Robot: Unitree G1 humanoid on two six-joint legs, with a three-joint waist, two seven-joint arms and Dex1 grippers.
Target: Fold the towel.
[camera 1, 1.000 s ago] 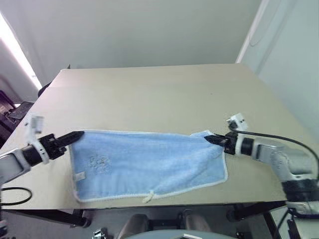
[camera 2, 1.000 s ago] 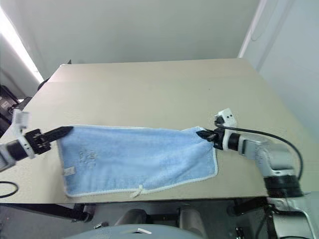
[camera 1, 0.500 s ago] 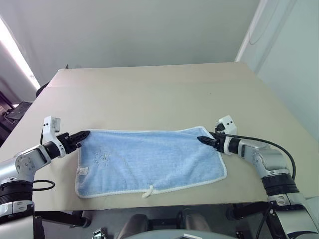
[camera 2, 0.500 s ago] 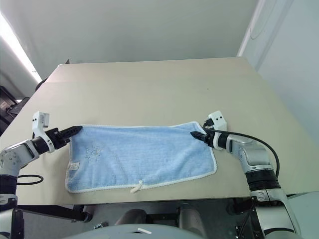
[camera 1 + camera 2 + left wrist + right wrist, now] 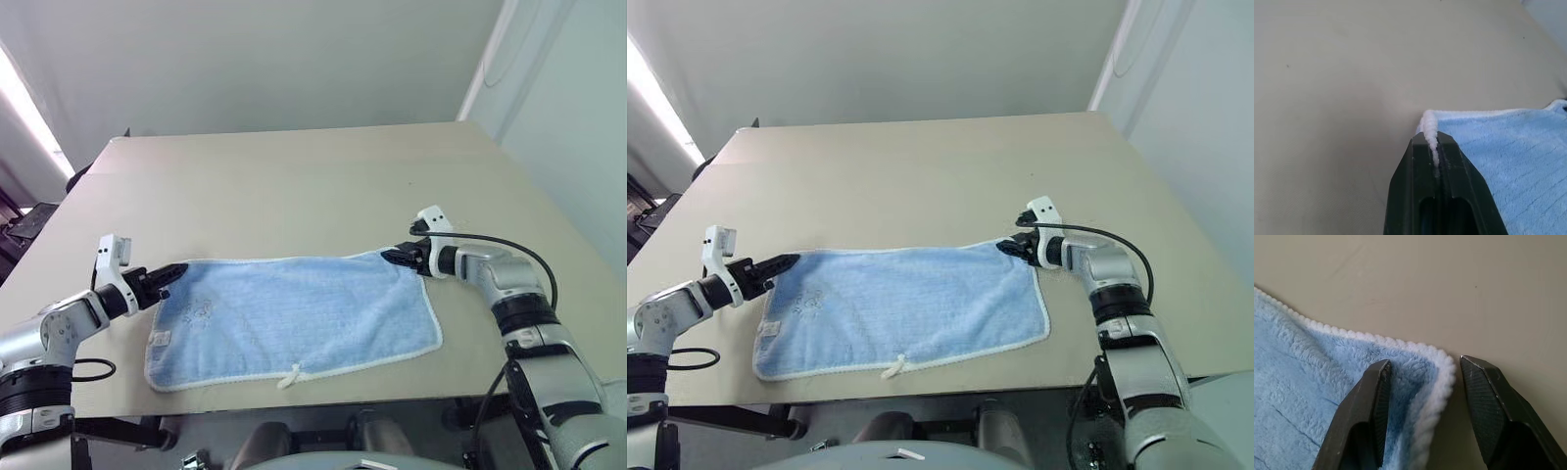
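While the broad tan table (image 5: 294, 186) lies smooth and matte, the towel (image 5: 294, 318) is spread flat near its front edge, a light-blue oblong of ribbed terry with a white stitched border. A faint embroidered logo (image 5: 199, 311) sits near the towel's left end, a small white tag (image 5: 158, 338) lies on the left border, and a white hanging loop (image 5: 290, 376) sticks out of the front border.

At the far left corner, the left gripper (image 5: 174, 273) is clamped tight on the towel's edge; its wrist view shows the white beaded border (image 5: 1430, 134) pinched upright between the two black fingers (image 5: 1415, 166), with no gap left. At the far right corner, the right gripper (image 5: 389, 256) stands parted; its wrist view shows one ridged finger (image 5: 1377, 396) on the blue pile and the other over bare table, the rounded white corner (image 5: 1444, 377) lying loose between them, not squeezed. The head views give the whole cloth and both arms; the wrist views give the weave and the grip.
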